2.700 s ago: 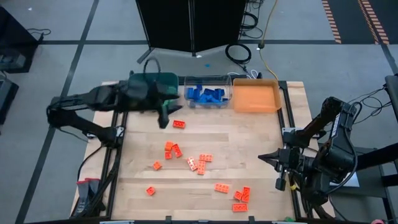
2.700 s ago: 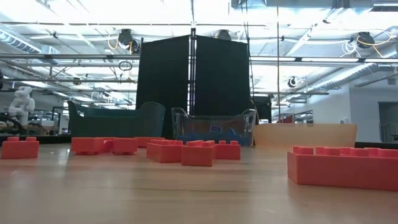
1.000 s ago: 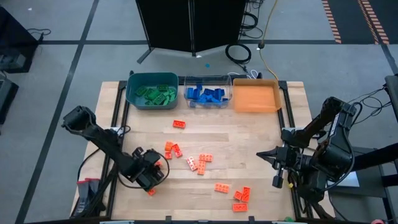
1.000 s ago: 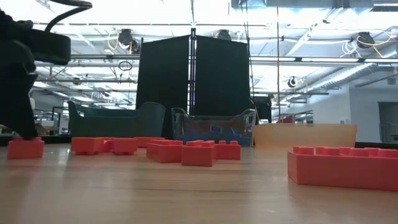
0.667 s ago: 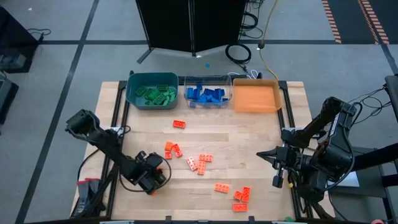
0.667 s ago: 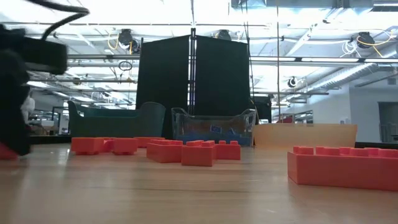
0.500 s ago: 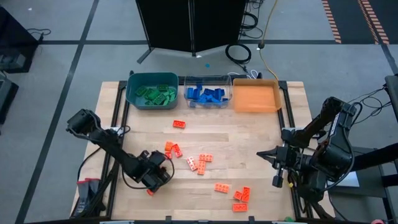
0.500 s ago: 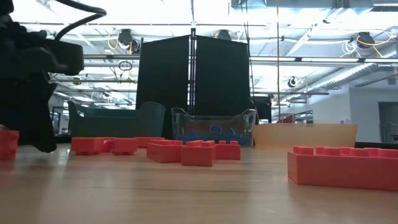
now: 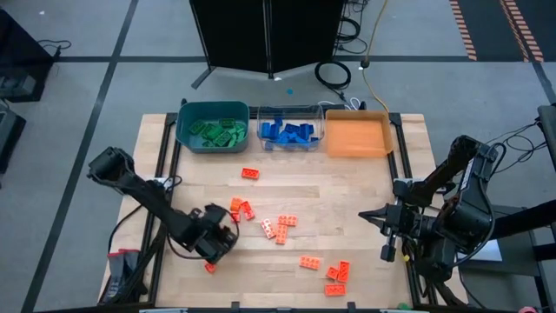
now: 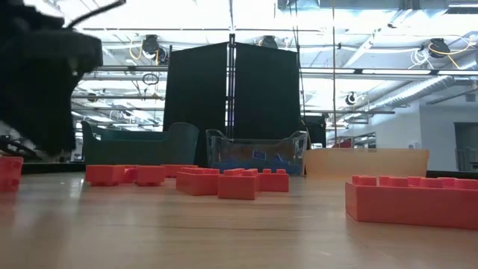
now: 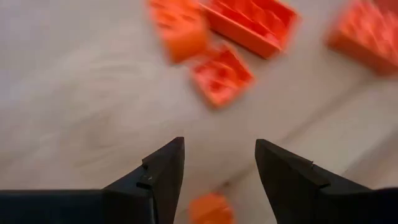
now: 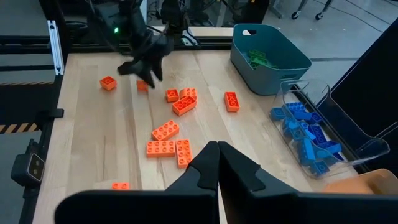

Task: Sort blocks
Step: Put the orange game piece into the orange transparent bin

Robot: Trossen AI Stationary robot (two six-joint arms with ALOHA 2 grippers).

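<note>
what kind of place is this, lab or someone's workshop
Most likely a robotics lab in a large industrial hall. The low view shows exposed ceiling trusses with strip lighting, a black partition screen stands behind the wooden table, and striped floor tape marks the concrete floor.

Orange-red blocks (image 9: 285, 224) scattered flat on table (image 9: 347, 200); green blocks (image 9: 213, 131) and blue blocks (image 9: 289, 131) piled in bins.
</note>
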